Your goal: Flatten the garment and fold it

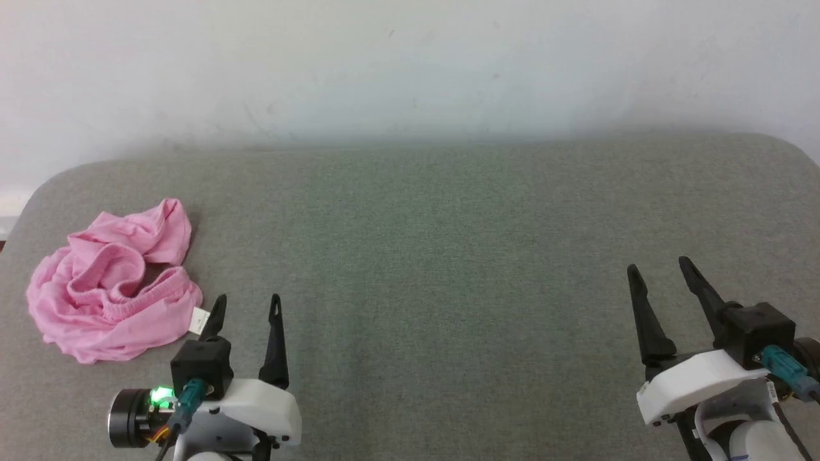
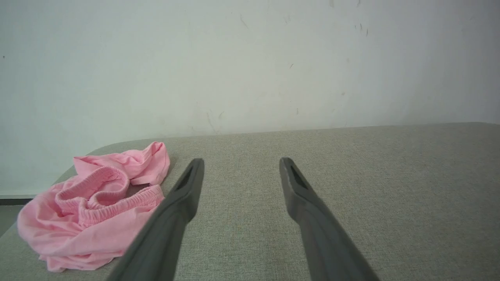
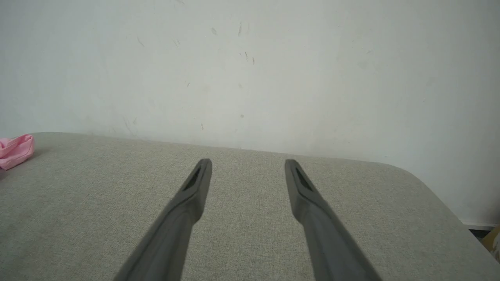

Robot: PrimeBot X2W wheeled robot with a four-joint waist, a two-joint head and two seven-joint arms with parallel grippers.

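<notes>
The bench [image 1: 448,256] is covered in a grey-green woven fabric with a fine, even grain. It has rounded corners, and its far edge meets a plain white wall [image 1: 410,64] that carries a few faint scuffs and small dark marks.

The garment [image 1: 112,282] lies in a crumpled pink heap on the bench, close to the rounded far corner on the robot's left. Its gathered waistband [image 2: 117,203] curls in a loop on top of the heap, and a small white label [image 1: 200,319] sticks out at the edge nearest the robot. Past the garment, beyond the bench's end, the left wrist view shows a strip of grey floor [image 2: 7,220] below a dark skirting line.

The left tool [image 1: 248,298] sits just beside the garment, on its label side. Its two dark fingers are spread wide and hold nothing, and the nearer finger tip is close to the label; whether they touch cannot be told. The right tool [image 1: 658,264] is well apart from the garment, toward the opposite end of the bench. Its fingers are likewise spread wide and empty, above bare cloth.
</notes>
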